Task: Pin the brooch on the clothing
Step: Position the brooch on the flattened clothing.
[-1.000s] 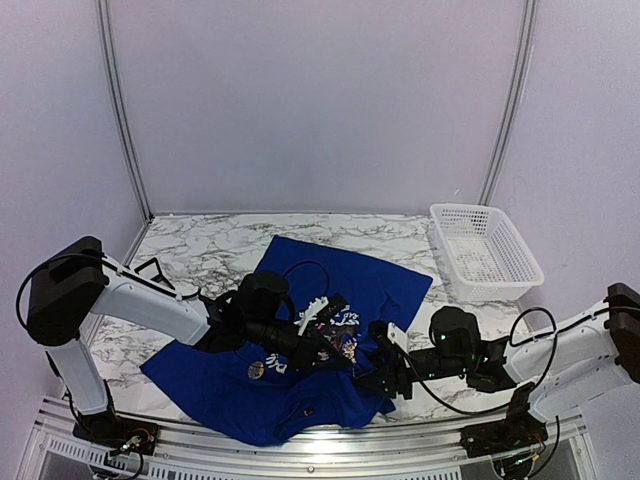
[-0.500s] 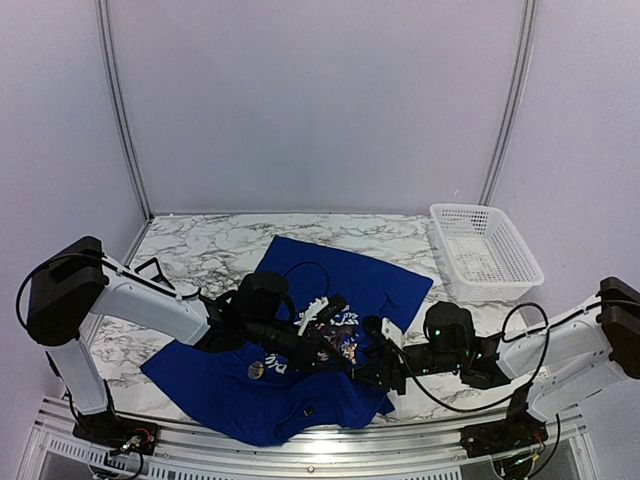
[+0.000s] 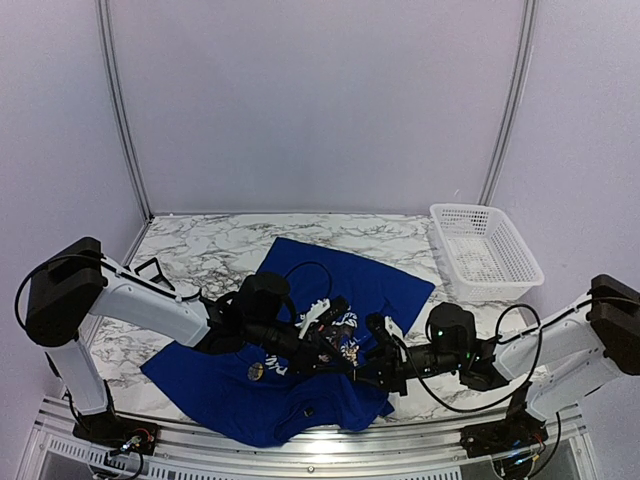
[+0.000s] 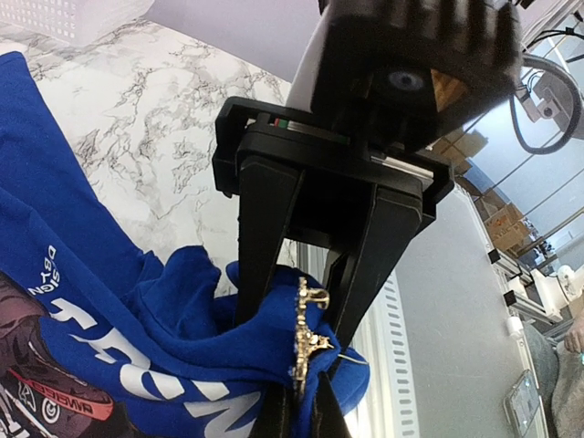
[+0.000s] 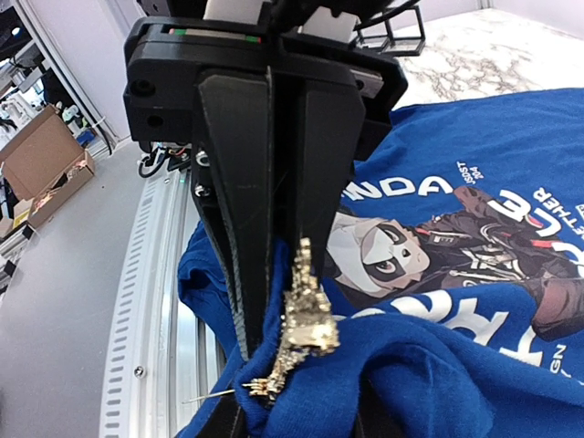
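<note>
My left gripper (image 5: 274, 274) reaches in from the left. Its fingers (image 5: 233, 182) are pressed flat together, and the gold-coloured brooch (image 5: 306, 315) is pinched at their tips. The brooch stands upright against a raised fold of the blue shirt (image 3: 370, 280). Its thin pin (image 5: 214, 395) sticks out low on the near side, bare above the metal rail (image 5: 155, 301) at the table's near edge. I cannot tell whether any part of the pin has gone through the cloth.

My right gripper (image 4: 306, 306) faces the left one from the right, almost tip to tip. Its fingers (image 4: 265, 228) stand narrow, one on each side of the same fold and the brooch, and blue cloth fills the gap between them. I cannot tell whether they are pinching the fold or only flanking it.

The shirt lies rumpled on the marble table (image 3: 200, 245), in the middle and towards the near edge. One corner stretches away to the far right. Its panda print (image 5: 388, 251), ringed with white lettering, faces up just on the far side of the bunched fold. In the top view the two grippers meet right at that print.

A white basket (image 3: 443, 245) stands at the far right of the table, near the shirt's far corner but apart from it.
</note>
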